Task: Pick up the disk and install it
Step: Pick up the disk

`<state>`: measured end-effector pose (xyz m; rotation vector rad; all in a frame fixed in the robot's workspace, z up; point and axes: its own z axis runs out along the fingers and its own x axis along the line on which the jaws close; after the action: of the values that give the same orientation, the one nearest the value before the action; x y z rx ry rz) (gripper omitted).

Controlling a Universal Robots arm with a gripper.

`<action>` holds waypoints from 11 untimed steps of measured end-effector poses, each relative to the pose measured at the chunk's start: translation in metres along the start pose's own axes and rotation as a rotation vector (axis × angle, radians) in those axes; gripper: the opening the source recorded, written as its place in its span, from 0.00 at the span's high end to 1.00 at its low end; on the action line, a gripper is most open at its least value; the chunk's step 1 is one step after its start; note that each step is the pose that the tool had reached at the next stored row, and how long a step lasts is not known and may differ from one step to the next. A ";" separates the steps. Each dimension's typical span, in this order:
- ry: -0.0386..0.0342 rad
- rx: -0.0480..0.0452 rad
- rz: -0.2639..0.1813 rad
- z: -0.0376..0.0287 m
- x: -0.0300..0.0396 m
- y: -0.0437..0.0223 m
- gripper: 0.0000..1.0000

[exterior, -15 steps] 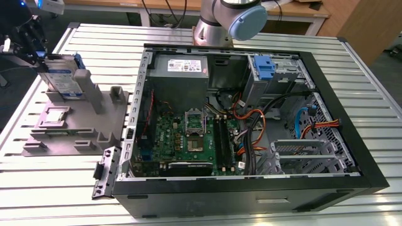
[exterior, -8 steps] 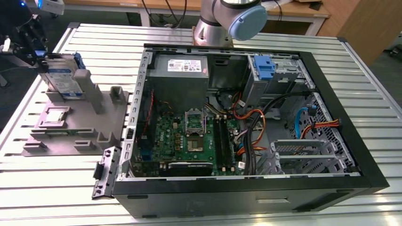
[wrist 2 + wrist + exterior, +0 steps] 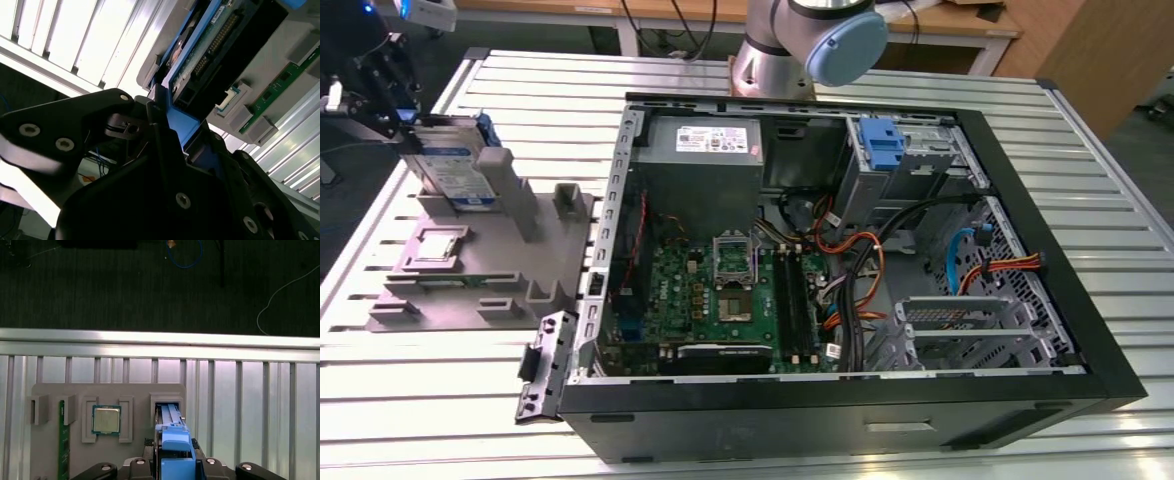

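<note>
The disk (image 3: pixel 454 170), silver-grey with a white-and-blue label and blue side rails, stands on edge in a slot of the grey holder plate (image 3: pixel 467 265) at the exterior view's left, outside the computer case. My gripper (image 3: pixel 407 130) comes down on its upper end. In both wrist views the blue rail (image 3: pixel 175 437) sits between my black fingers (image 3: pixel 155 112), which are shut on it. The second wrist view also shows the disk's circuit-board side (image 3: pixel 215 45). The disk's foot is at the slot; whether it has lifted clear I cannot tell.
The open computer case (image 3: pixel 854 400) fills the middle of the slatted table, with a motherboard (image 3: pixel 720 290), a power supply (image 3: pixel 714 140) and a blue bracket (image 3: pixel 881 145) in the drive bay. On the holder plate lie a processor (image 3: pixel 106 420) and a memory stick (image 3: pixel 62 440). The arm's base (image 3: pixel 787 50) stands behind the case.
</note>
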<state>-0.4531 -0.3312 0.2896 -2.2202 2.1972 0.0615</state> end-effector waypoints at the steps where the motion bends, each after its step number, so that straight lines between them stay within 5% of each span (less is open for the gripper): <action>1: 0.0000 0.0000 0.000 0.0000 0.0000 0.0000 0.64; 11: 0.0000 0.0002 0.001 -0.0021 -0.0001 0.0000 0.64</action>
<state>-0.4531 -0.3311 0.2917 -2.2191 2.1981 0.0614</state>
